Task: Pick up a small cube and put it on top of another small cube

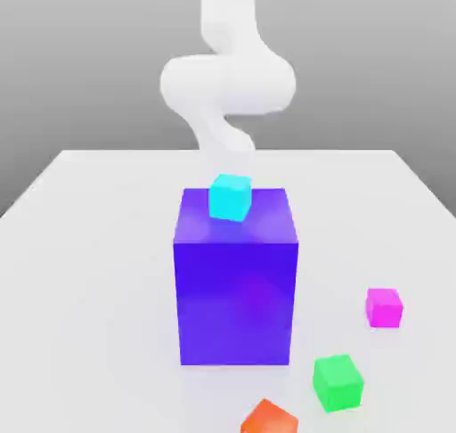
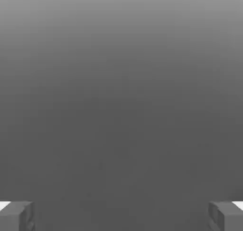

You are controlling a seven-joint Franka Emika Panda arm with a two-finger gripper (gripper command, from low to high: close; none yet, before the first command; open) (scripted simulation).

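Three small cubes lie on the white table (image 1: 80,244) toward the exterior view's right and front: a magenta cube (image 1: 384,306), a green cube (image 1: 337,382) and an orange-red cube (image 1: 268,419) at the frame's lower edge. A small cyan cube (image 1: 231,197) rests on top of a large purple block (image 1: 236,289), toward its back edge. The white arm (image 1: 227,79) comes down behind the cyan cube. In the hand view my gripper (image 2: 121,216) is open; its grey fingertips (image 2: 17,216) stand far apart with only plain grey background between them.
The tall purple block stands in the middle of the table and hides what is behind it. The table's edges run along the exterior view's left and right sides.
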